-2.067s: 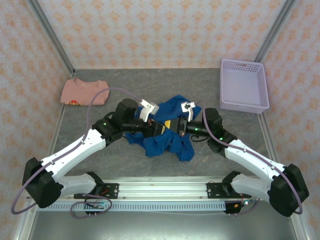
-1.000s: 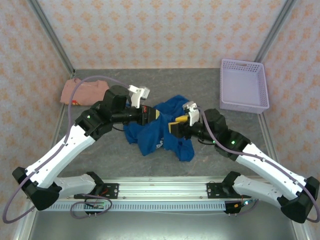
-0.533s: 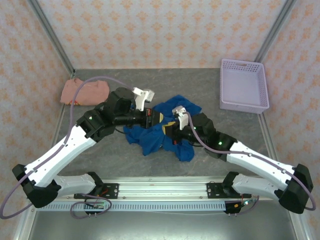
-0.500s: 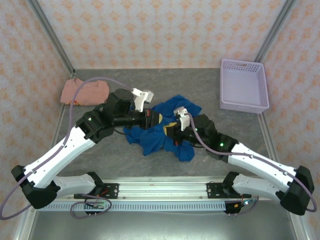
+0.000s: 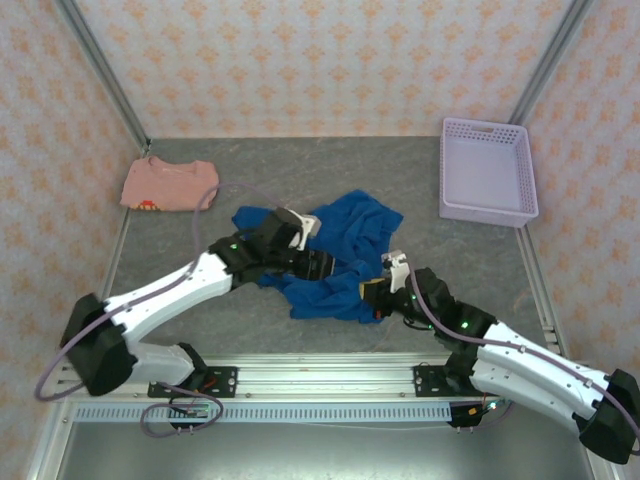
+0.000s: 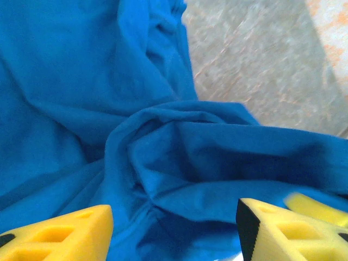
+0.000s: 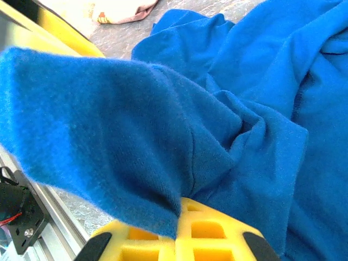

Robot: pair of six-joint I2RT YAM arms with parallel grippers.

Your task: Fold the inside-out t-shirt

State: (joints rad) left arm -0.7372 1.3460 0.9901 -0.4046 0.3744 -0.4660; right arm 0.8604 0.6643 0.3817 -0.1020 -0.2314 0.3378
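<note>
Presently, a pink shirt (image 5: 168, 186) lies at the far-left corner of the grey bench (image 5: 250, 160). The left tool (image 5: 323, 266) sits low over the crumpled inside-out t-shirt (image 5: 350, 235) at bench centre. Its yellow fingers (image 6: 60, 231) stand spread, with cloth beneath them and nothing gripped. The right tool (image 5: 372, 295), at the t-shirt's near-right edge, is pressed together, pinching a fold of blue cloth. A lavender basket (image 5: 487, 170) stands far right, well apart from the t-shirt
</note>
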